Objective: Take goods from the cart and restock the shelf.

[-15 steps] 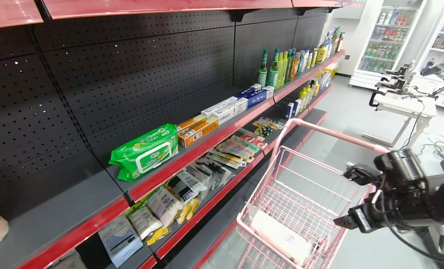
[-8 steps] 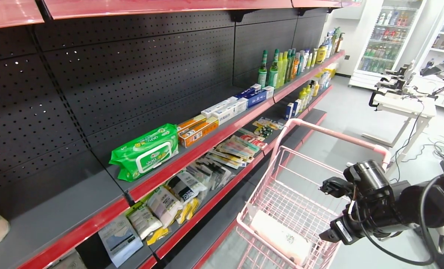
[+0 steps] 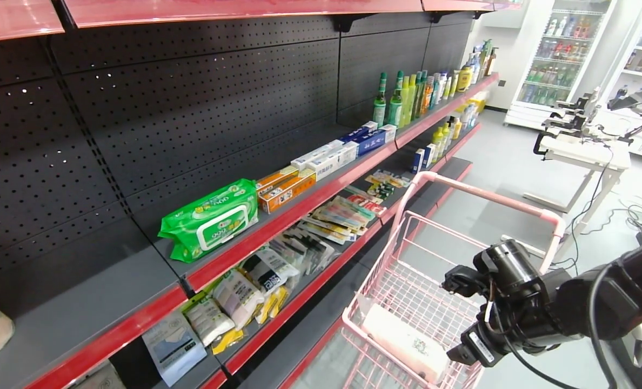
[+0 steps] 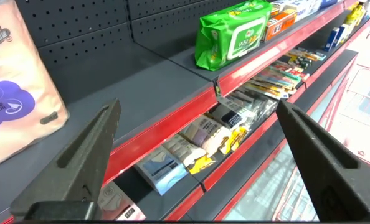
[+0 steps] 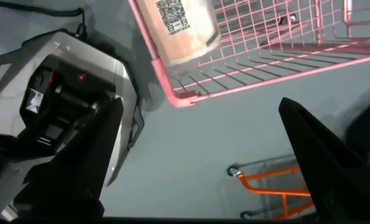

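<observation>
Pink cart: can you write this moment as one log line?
right gripper open over pink wire cart | pale wrapped roll pack in cart | left gripper open near grey metal shelf

No word or number can be read for certain. The green wipes pack (image 3: 208,219), left of centre in the head view, carries a white label with print too small to make out. The paper roll pack (image 5: 180,25) in the pink cart (image 5: 247,68) bears a square code and a barcode. The tissue pack (image 4: 17,81), at the head view's lower left edge, shows small blurred characters. A white sticker (image 3: 482,343) with dark print sits on 1 jaw of the right gripper (image 3: 453,319), illegible.
</observation>
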You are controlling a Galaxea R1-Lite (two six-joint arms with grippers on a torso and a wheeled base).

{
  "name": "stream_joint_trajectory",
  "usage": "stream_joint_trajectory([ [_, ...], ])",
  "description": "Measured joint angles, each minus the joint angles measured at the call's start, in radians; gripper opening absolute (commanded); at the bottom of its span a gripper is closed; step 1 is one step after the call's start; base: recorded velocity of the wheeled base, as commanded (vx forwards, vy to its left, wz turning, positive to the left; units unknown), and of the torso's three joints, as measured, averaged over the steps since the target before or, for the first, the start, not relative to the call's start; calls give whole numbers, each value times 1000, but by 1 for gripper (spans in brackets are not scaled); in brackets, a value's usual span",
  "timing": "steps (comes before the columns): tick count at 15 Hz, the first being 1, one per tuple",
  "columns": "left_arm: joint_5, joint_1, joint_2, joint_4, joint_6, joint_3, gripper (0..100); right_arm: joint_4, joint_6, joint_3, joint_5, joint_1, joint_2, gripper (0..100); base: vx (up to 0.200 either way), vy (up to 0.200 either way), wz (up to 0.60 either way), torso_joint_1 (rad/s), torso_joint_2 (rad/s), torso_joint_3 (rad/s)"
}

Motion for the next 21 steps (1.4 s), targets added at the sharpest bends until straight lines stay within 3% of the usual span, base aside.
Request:
stream_joint_trajectory([
  [7,0,0,0,0,0,0,100,-37,-33,-105,-15,85,159,100,0,0,0,0,0,0],
  [21,0,0,0,0,0,0,100,-35,-105,-246,-19,92,299,100,0,0,0,-113,253,136],
])
